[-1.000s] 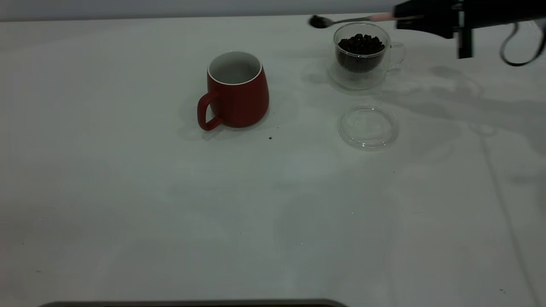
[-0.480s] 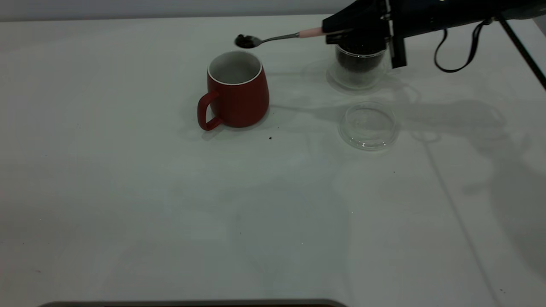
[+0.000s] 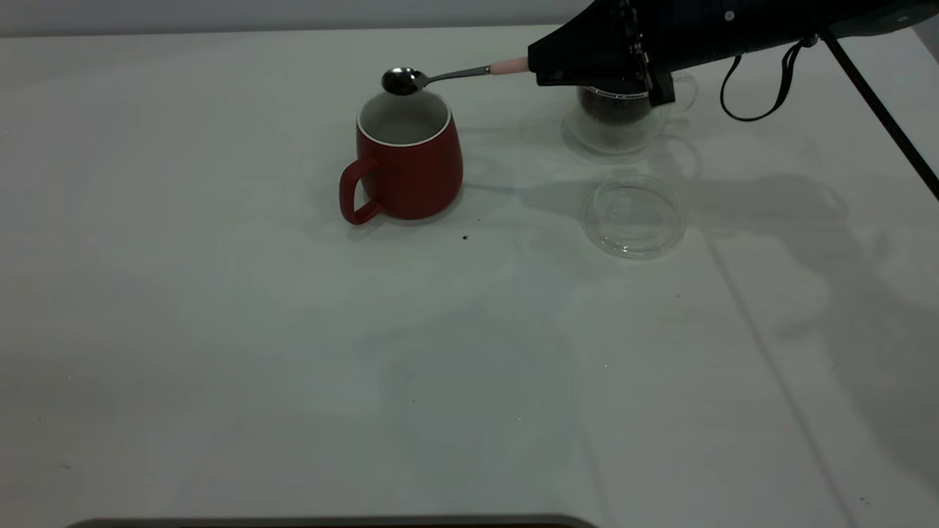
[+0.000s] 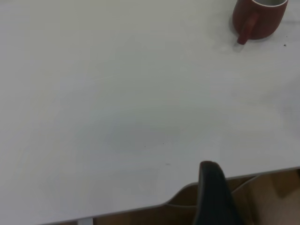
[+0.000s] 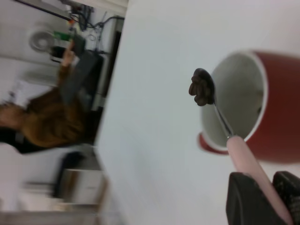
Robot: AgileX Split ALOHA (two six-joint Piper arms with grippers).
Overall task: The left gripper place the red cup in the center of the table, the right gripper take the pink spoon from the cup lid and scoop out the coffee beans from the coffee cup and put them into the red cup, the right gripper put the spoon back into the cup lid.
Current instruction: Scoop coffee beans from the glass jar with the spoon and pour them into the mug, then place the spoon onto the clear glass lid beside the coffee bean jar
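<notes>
Carried leftward from above the coffee cup (image 3: 623,110), the pink spoon (image 3: 455,73) now holds its bowl, loaded with coffee beans (image 5: 200,88), over the far rim of the red cup (image 3: 407,158), which stands mid-table toward the far edge. This looks like the pouring step; next the spoon should come slightly nearer over the opening and tip. The right gripper (image 3: 557,66) is clamped on the spoon's handle. The cup lid (image 3: 634,216) lies bare nearby. The left gripper (image 4: 213,197) is parked off the table's (image 3: 293,367) edge; it is open.
</notes>
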